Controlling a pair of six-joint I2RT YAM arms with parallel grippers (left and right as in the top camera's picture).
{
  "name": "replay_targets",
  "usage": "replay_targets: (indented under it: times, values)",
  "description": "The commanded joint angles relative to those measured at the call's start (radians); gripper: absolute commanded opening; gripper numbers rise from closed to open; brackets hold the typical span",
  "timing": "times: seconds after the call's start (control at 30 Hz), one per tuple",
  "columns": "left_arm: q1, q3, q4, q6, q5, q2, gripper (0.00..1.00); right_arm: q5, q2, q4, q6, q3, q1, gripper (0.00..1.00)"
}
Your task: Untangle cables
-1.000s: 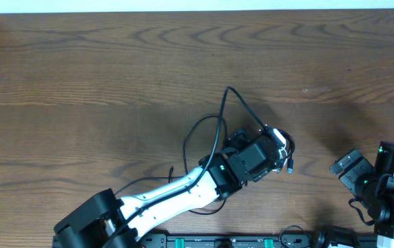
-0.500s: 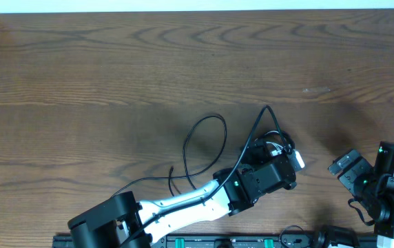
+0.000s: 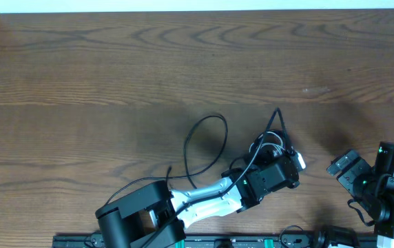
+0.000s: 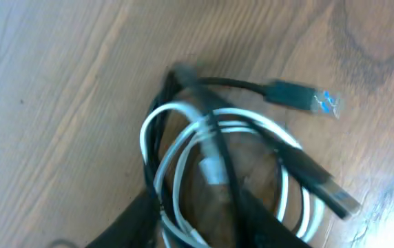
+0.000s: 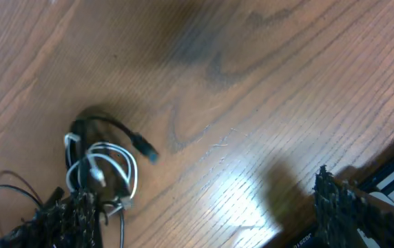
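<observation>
Swinging rightward since a second ago, my left gripper sat astride the knotted white-and-black cables at the table front; clamped or not, I couldn't tell. Pulling could tighten the knot. Farther off, my right gripper gaped empty.

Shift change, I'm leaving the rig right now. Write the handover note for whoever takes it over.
Left tool: down over the cable bundle, fingers either side of it. Whether it grips yet is unclear.
Right tool: open and empty, at the right side of the table, away from the cables.
Cables: white cable coiled together with black cables in one knot. A black loop trails out on the table to the bundle's left.
Done: nothing separated.
Left: free the white cable from the black ones and lay each out apart.
</observation>
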Motion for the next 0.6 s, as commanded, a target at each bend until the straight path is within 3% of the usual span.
replay_targets:
  times: [0.0, 0.1, 0.2, 0.33, 0.5, 0.57]
  values:
    - [0.012, 0.016, 0.042, -0.024, -0.016, 0.03, 0.29, -0.008, -0.003, -0.002, -0.018, 0.002, -0.007, 0.99]
    - [0.027, 0.016, 0.08, -0.082, -0.016, 0.05, 0.24, -0.011, -0.003, -0.008, -0.023, 0.002, -0.007, 0.99]
    - [0.05, 0.016, 0.086, -0.14, 0.009, 0.062, 0.08, -0.023, -0.003, -0.011, -0.023, 0.002, -0.007, 0.98]
    - [0.071, 0.017, 0.076, -0.19, 0.005, 0.006, 0.07, -0.033, -0.003, -0.011, -0.024, 0.002, -0.007, 0.91]
    - [0.117, 0.017, -0.036, -0.279, 0.011, -0.201, 0.07, -0.086, -0.003, -0.009, -0.024, 0.002, -0.007, 0.69]
    - [0.142, 0.017, -0.104, -0.316, 0.049, -0.294, 0.07, -0.127, -0.003, -0.005, -0.034, 0.002, -0.007, 0.66]
